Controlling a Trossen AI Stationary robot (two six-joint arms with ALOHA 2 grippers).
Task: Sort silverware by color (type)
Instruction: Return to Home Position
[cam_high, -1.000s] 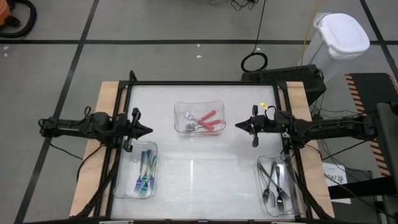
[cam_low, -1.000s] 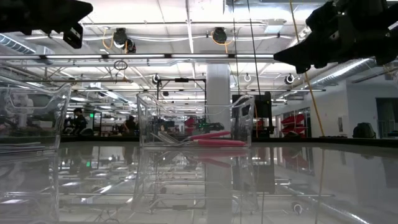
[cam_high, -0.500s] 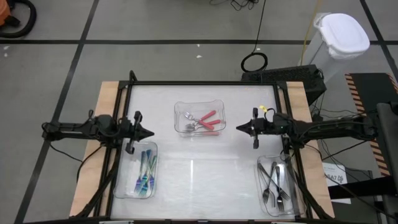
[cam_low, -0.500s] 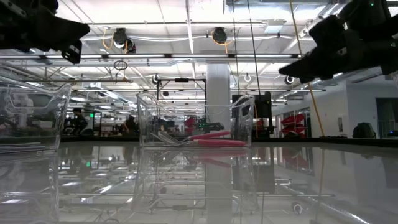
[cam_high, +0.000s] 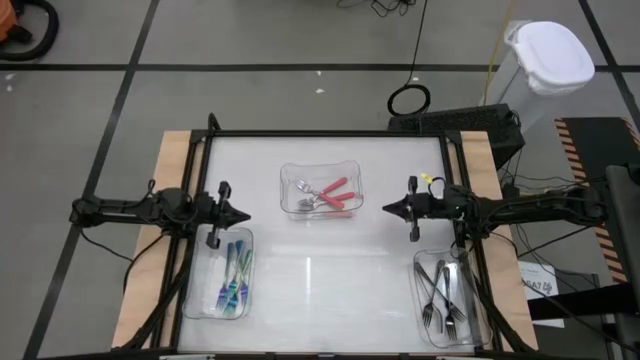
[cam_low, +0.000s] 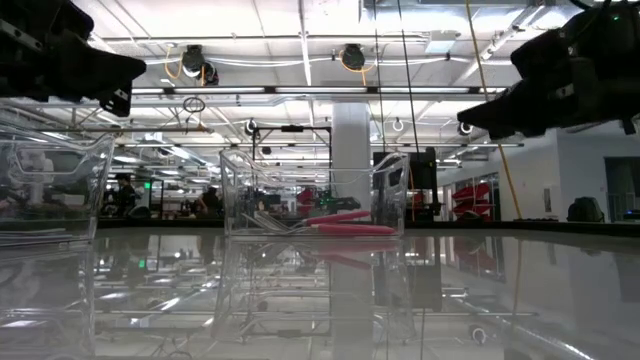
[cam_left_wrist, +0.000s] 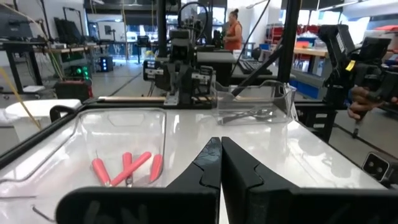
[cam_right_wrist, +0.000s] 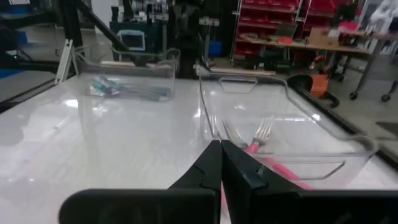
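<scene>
The silverware lies sorted in three clear trays. Pink-handled pieces (cam_high: 328, 195) lie in the tray (cam_high: 320, 168) at the table's middle far part. Teal-handled pieces (cam_high: 235, 272) fill the near-left tray. Dark grey forks (cam_high: 445, 295) fill the near-right tray. My left gripper (cam_high: 246, 215) hovers shut, pointing level toward the table's right, just left of the middle tray. My right gripper (cam_high: 386, 208) hovers shut, pointing level toward the left, just right of that tray. Both are clear of the table, with nothing between their fingers (cam_left_wrist: 211, 162) (cam_right_wrist: 210, 163).
A black frame (cam_high: 320, 134) borders the white tabletop, and bare tabletop (cam_high: 330, 290) lies between the two near trays. A white lidded bin (cam_high: 548, 55) stands on the floor past the far right corner. A person (cam_left_wrist: 235, 28) stands in the room beyond.
Both grippers have sunk a little toward the table, staying shut and pointing level at each other. The trays and the silverware have not moved.
</scene>
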